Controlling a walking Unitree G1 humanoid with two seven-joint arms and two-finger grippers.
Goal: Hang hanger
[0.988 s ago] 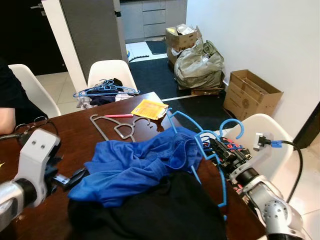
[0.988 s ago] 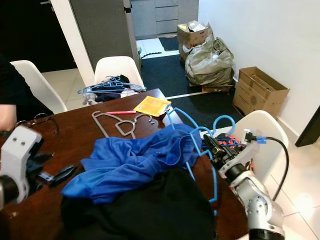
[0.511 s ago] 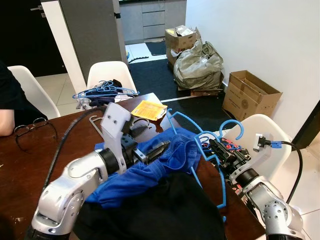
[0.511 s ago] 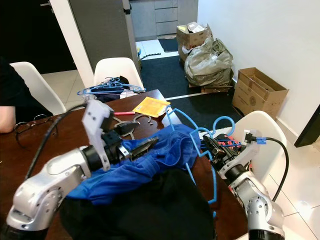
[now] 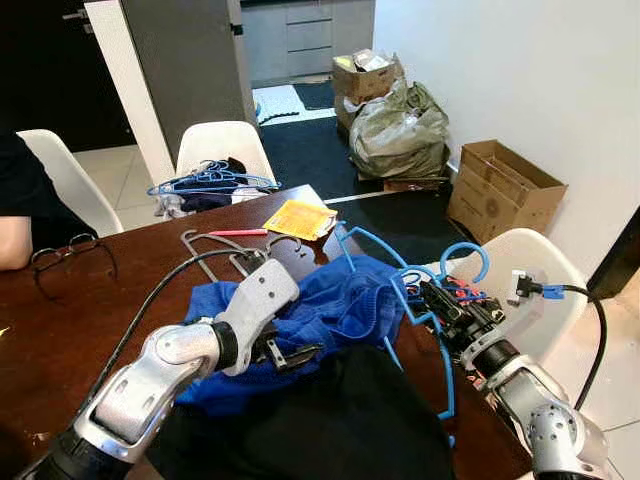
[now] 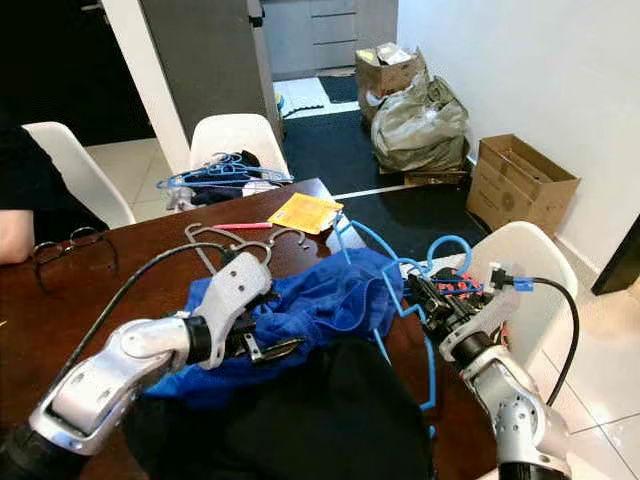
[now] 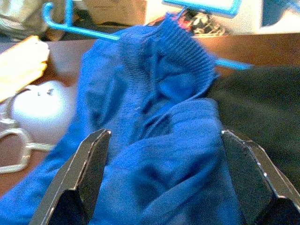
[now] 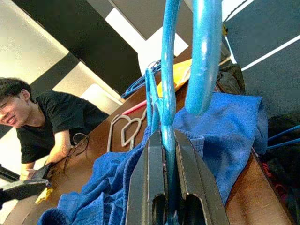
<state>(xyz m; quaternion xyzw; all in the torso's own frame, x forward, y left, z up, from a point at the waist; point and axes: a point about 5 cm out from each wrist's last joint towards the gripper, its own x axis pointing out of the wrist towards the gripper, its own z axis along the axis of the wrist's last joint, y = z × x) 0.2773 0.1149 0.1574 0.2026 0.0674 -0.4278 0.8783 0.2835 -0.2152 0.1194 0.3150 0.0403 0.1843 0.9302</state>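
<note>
The brown table [image 5: 70,330] runs across in front of me, its far edge by a white chair [image 5: 222,146] loaded with blue hangers [image 5: 212,180], its right-hand corner just short of another white chair [image 5: 520,262]. Beyond that corner the floor opens toward cardboard boxes [image 5: 503,187] and a stuffed bag [image 5: 398,132] against the wall, well apart from my arms. The near half of the table is crowded: a black garment [image 5: 330,420] lies at the near edge, and a blue garment [image 5: 320,310] is heaped on top of it and across the middle.

My left gripper [image 5: 283,353] hovers low over the blue garment, where it meets the black one, fingers [image 7: 89,173] spread wide with cloth bunched between them. My right gripper [image 5: 445,305] sits at the table's right edge, pressed together on the blue hanger [image 5: 400,285], whose frame is threaded into the blue garment while its hook [image 5: 465,255] curls over the chair.

Bare wood is left on the far left, where a person's forearm [image 5: 15,243] and a pair of glasses [image 5: 70,262] rest. Grey hangers [image 5: 225,250] and a yellow packet [image 5: 298,218] lie near the far edge.
</note>
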